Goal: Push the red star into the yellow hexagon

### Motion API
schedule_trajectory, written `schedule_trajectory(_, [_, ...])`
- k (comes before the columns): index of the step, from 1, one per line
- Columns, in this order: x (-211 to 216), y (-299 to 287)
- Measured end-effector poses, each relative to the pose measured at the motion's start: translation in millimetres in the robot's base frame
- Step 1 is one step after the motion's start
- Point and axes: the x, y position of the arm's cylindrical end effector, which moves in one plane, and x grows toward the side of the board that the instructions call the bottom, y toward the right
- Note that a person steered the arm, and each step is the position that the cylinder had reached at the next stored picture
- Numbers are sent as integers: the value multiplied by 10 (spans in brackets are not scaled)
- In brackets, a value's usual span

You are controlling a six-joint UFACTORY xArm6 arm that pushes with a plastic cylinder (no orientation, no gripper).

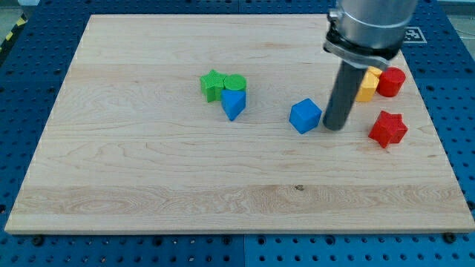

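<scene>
The red star (388, 128) lies on the wooden board (148, 193) at the view's right. The yellow hexagon (367, 84) sits above and left of it, partly hidden behind my rod, and touches a red cylinder (391, 81) on its right. My tip (335, 127) rests on the board between a blue cube (305, 116) at its left and the red star at its right. The tip is close to the cube and well apart from the star.
A green star (212, 84), a green cylinder (235, 83) and a blue triangular block (233, 104) cluster together left of centre. The board's right edge runs close past the red star and red cylinder.
</scene>
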Motion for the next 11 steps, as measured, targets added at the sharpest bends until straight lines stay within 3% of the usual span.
schedule_trajectory(1, [386, 290])
schedule_trajectory(2, [501, 592])
schedule_trajectory(8, [-71, 845])
schedule_trajectory(11, [-254, 372])
